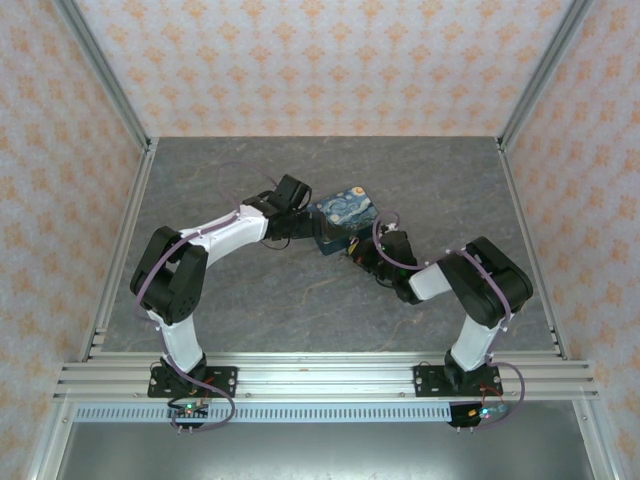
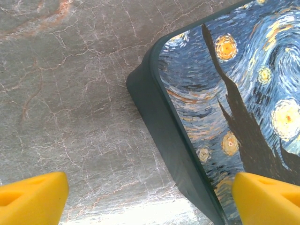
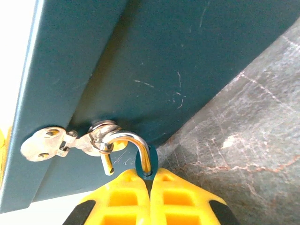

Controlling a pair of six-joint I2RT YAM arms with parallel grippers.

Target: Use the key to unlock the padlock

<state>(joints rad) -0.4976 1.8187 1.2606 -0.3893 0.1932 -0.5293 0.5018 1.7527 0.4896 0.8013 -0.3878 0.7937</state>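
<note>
Both yellow: left gripper (image 2: 150, 197) wide, empty, over rounded painted box (image 2: 225, 117); right gripper (image 3: 150, 187) tight on steel-shackled padlock (image 3: 145, 157).

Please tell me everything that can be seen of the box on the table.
The box is flat with rounded corners and lies closed on the grey table. Its lid bears a painting of blue swirls, yellow stars and a dark tree; its walls are smooth dark teal, lightly scratched. On one wall a metal hasp carries the padlock, pinched by the shut right gripper. The open left gripper straddles its edge; contact is unclear.
</note>
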